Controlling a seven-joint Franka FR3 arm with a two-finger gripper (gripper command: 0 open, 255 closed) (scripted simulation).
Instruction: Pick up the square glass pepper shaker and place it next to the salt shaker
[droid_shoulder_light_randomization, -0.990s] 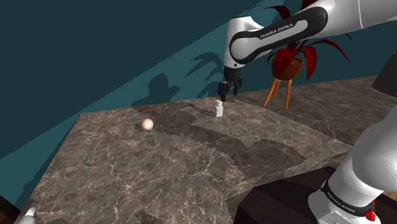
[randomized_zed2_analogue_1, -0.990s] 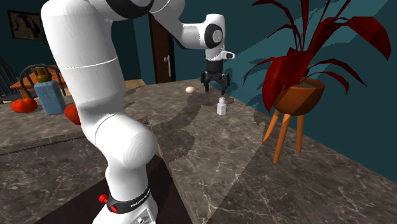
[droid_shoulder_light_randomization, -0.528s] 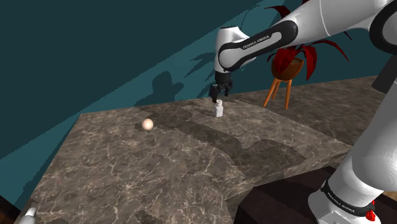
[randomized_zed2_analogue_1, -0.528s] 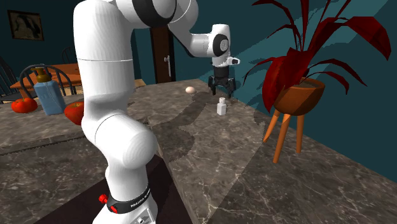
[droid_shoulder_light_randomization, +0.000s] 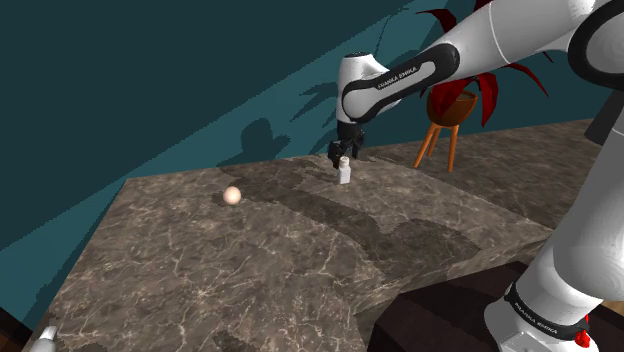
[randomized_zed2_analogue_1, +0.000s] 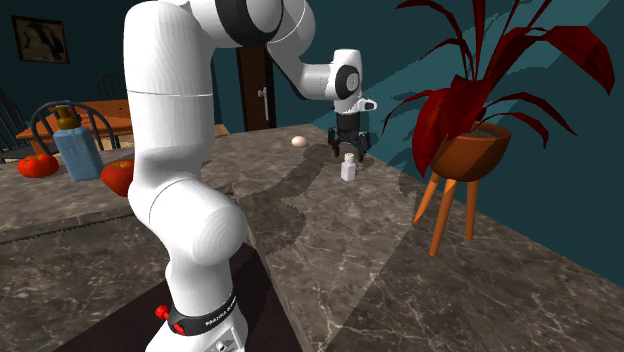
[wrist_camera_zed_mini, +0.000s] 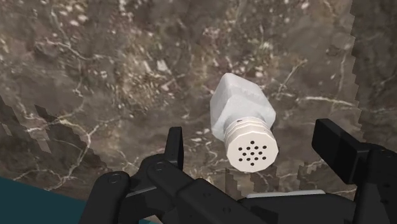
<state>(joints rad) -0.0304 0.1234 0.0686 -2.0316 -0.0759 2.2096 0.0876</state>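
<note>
Hovering the black gripper (wrist_camera_zed_mini: 253, 137) directly over the pepper shaker (wrist_camera_zed_mini: 238, 105), I am holding its fingers (wrist_camera_zed_mini: 175, 147) wide apart, one on each side of the shaker's perforated cap. They are touching nothing and gripping nothing. The pepper shaker, a white squarish bottle with a pale round cap, is standing upright on the dark marbled counter (droid_shoulder_light_randomization: 300, 260), just under the fingertips. I am reading this as the approach to the grasp, with the pick not yet made.

For the next move I am expecting to need a short descent, so the pads bracket the flat sides of the body rather than the round cap. After that comes a square close and a straight lift.

Farther out, well apart from the pepper shaker toward the shoulder view's left, a small round cream thing is sitting on the counter. I am taking it for an egg, not the salt shaker (droid_shoulder_light_randomization: 232, 196), where the carry should end. Beyond the pepper shaker, a red-leaved plant (droid_shoulder_light_randomization: 455, 100) is standing on a stand.
</note>
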